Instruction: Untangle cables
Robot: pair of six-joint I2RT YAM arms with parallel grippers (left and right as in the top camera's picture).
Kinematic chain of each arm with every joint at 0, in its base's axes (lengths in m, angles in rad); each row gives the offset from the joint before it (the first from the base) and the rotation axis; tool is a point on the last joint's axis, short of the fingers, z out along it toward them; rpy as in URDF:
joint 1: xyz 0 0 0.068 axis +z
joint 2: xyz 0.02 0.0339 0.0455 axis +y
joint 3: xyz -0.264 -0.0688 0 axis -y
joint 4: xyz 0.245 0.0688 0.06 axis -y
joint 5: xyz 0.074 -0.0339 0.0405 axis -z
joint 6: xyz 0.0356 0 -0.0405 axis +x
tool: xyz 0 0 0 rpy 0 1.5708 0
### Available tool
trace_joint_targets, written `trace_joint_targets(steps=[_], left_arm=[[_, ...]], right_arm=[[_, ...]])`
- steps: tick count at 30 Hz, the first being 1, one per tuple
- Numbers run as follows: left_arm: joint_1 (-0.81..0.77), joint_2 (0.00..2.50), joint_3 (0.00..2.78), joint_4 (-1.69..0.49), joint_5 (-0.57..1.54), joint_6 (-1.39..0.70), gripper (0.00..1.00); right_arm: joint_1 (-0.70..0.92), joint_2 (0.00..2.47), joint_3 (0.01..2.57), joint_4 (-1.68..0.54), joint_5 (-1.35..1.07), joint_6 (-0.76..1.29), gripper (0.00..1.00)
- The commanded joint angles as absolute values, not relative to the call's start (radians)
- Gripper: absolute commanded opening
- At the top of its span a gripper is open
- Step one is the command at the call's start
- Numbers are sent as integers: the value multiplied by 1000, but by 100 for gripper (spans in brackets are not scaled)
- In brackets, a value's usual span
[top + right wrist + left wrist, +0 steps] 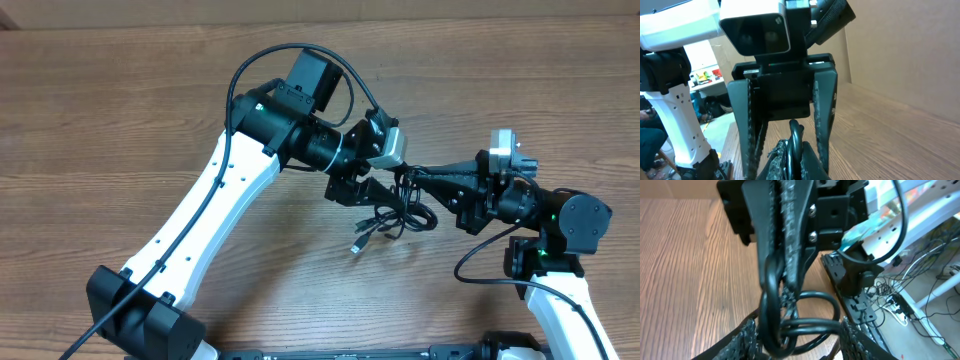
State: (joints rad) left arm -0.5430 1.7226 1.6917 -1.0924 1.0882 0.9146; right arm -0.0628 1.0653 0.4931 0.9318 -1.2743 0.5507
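The cables (pixel 398 214) are a bunch of thin black loops hanging between both grippers, high above the table; one silver-tipped plug end (pixel 357 244) trails to the lower left. My right gripper (pixel 407 179) is shut on a strand of the cables (pixel 795 131), which is pinched between its fingers (pixel 795 161). My left gripper (pixel 388 193) faces it from the left. Its fingers (pixel 800 344) are partly open around the loops (pixel 812 324) and do not squeeze them. The right gripper's closed fingers (pixel 785 240) also show in the left wrist view.
The wooden table (pixel 120 120) surrounds the bunch. The left arm (pixel 215 200) crosses the left half and the right arm (pixel 560 225) stands at the right. The table's edge (pixel 832 287) and floor clutter (pixel 900 305) show in the left wrist view.
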Motion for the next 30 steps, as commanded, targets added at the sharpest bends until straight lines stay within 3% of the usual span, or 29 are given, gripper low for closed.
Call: trace_joint_targets(steps=[1, 3, 7, 20, 22, 27, 30], left_arm=[[-543, 1726, 1719, -1095, 1038, 889, 54], [-543, 1726, 1719, -1095, 1020, 884, 53], [-543, 1726, 1719, -1095, 995, 867, 38], [-543, 1726, 1719, -1056, 1040, 837, 38], [-543, 1726, 1719, -1054, 1046, 831, 33], [-543, 1726, 1719, -1057, 1048, 822, 7], [-543, 1726, 1719, -1061, 1048, 822, 4]], right_arm=[[-61, 1057, 512, 940, -1250, 562, 4], [-61, 1057, 512, 938, -1250, 562, 4], [-61, 1057, 512, 937, -1250, 562, 4], [-61, 1057, 512, 929, -1250, 561, 4], [-61, 1057, 512, 929, -1250, 561, 4], [-61, 1057, 512, 929, -1250, 561, 4], [-61, 1057, 512, 929, -1250, 561, 4]])
